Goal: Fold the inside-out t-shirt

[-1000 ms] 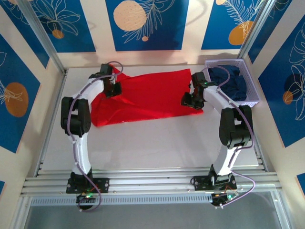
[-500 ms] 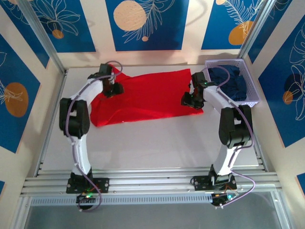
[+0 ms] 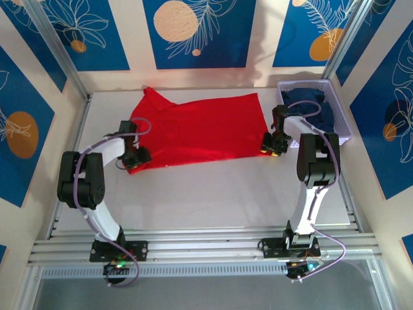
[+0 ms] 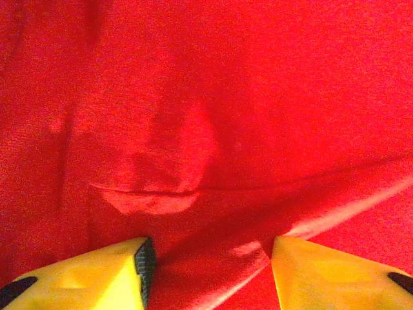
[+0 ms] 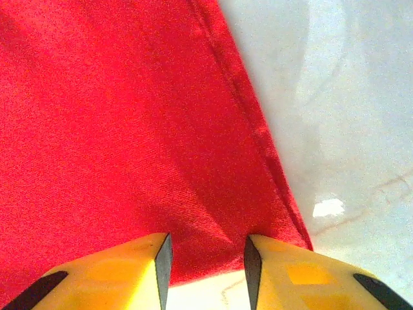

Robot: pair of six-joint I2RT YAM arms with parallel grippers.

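Red cloth lies on the far half of the pale tabletop point(image 3: 213, 194): it is one t-shirt point(image 3: 200, 129), spread out nearly flat, with one pointed part reaching toward the far left. We count two arms and two pincers. The left pincer point(image 3: 133, 157) is at the near left corner of the t-shirt. In the left wrist view its two yellow fingers point(image 4: 97, 271) stand apart, with a soft fold of the red cloth between them. The right pincer point(image 3: 271, 144) is at the near right corner. Its fingers point(image 5: 122, 265) are also apart, with the hemmed corner lying flat between them and bare tabletop just beside. We see one container, a pale lilac basket point(image 3: 345, 126) at the far right corner, just beside the t-shirt. It holds one dark navy garment point(image 3: 316, 106), crumpled.
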